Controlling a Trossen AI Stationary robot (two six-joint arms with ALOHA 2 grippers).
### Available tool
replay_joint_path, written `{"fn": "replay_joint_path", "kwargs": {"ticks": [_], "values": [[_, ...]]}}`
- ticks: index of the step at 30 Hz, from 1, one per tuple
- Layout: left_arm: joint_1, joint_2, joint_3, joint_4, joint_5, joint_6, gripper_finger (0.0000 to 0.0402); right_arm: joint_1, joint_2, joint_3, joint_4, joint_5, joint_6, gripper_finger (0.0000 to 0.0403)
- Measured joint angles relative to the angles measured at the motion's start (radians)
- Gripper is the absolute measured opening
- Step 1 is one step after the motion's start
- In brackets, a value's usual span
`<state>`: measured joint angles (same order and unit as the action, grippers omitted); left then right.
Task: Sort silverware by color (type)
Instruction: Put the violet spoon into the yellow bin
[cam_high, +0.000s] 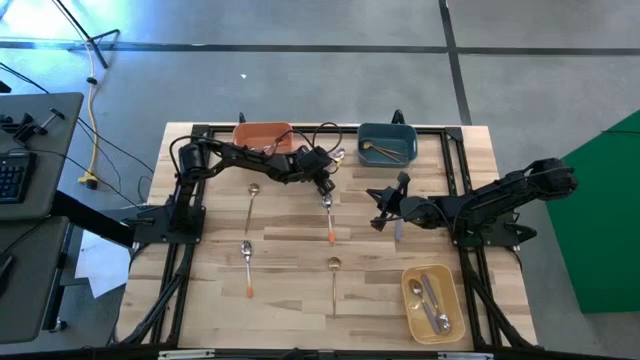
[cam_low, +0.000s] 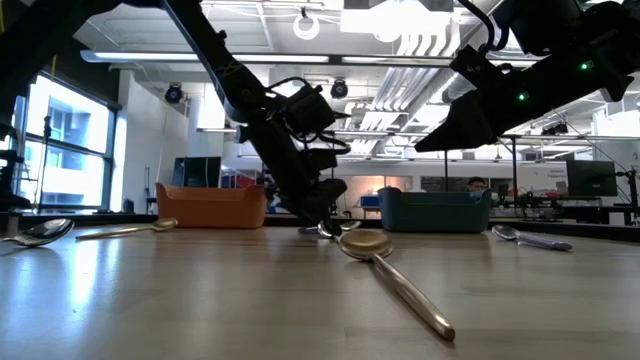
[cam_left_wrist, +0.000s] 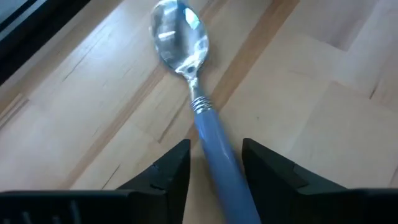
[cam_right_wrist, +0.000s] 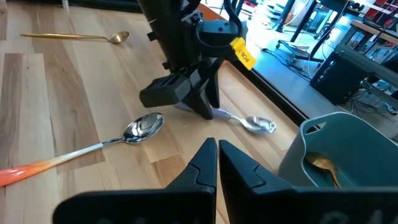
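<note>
The left hand (cam_left_wrist: 214, 165), spread, straddles the purple spoon (cam_left_wrist: 205, 121) near the bench's far edge; pinch squarely, mid-handle. The right hand (cam_right_wrist: 217, 163) waits, pressed together.

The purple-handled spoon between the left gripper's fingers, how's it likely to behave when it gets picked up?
The purple-handled spoon looks rigid, so it probably won't flex. Its smooth glossy handle, between the left gripper's open fingers, could slip or twist. The metal bowl sits well beyond the fingers, so it may droop bowl-first. It's probably light.
</note>
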<state>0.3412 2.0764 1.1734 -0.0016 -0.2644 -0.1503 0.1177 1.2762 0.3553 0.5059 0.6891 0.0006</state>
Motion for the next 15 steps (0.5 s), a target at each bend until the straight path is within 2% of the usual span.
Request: {"fn": "replay_joint_path", "kwargs": {"ticks": [10,15], "values": [[-0.003,0.000,0.000,-0.026,0.008,0.135,0.0032,0.000,0.000,0.000,-0.001,0.000,0.000,0.0000],[-0.002,-0.024,-0.003,-0.048,-0.034,0.171,0.0014,0.000,0.000,0.000,-0.001,0.000,0.000,0.0000]]}}
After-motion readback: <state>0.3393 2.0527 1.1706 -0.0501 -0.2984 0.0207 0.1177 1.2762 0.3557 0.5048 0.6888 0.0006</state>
